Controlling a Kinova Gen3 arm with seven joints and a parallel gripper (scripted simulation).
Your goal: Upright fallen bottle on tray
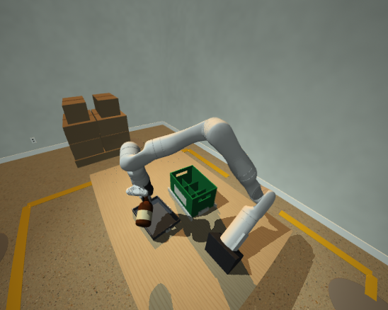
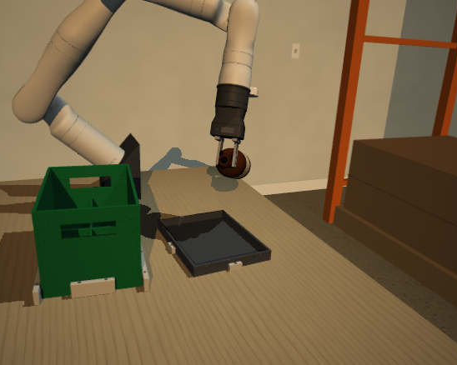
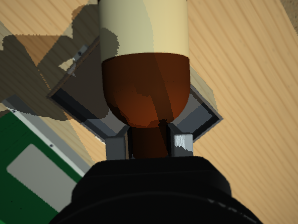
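The brown bottle (image 1: 144,213) (image 2: 238,163) (image 3: 148,85) with a cream label hangs in the air above the table. It is tilted far over, near lying, with its mouth toward the exterior camera. My gripper (image 2: 227,160) (image 3: 149,135) is shut on the bottle's neck. The dark tray (image 1: 166,228) (image 2: 212,269) (image 3: 209,127) lies flat on the table, below the gripper's height. The bottle does not touch it. The green crate (image 1: 204,203) (image 2: 89,258) (image 3: 20,200) stands level beside the tray, with dividers inside.
Pale stop blocks (image 2: 92,287) stand around the crate's foot, and small ones (image 2: 235,266) sit at the tray's edges. The arm's black base block (image 1: 222,253) is on the table. Cardboard boxes (image 1: 97,138) (image 2: 410,187) and an orange rack (image 2: 345,104) stand off the table.
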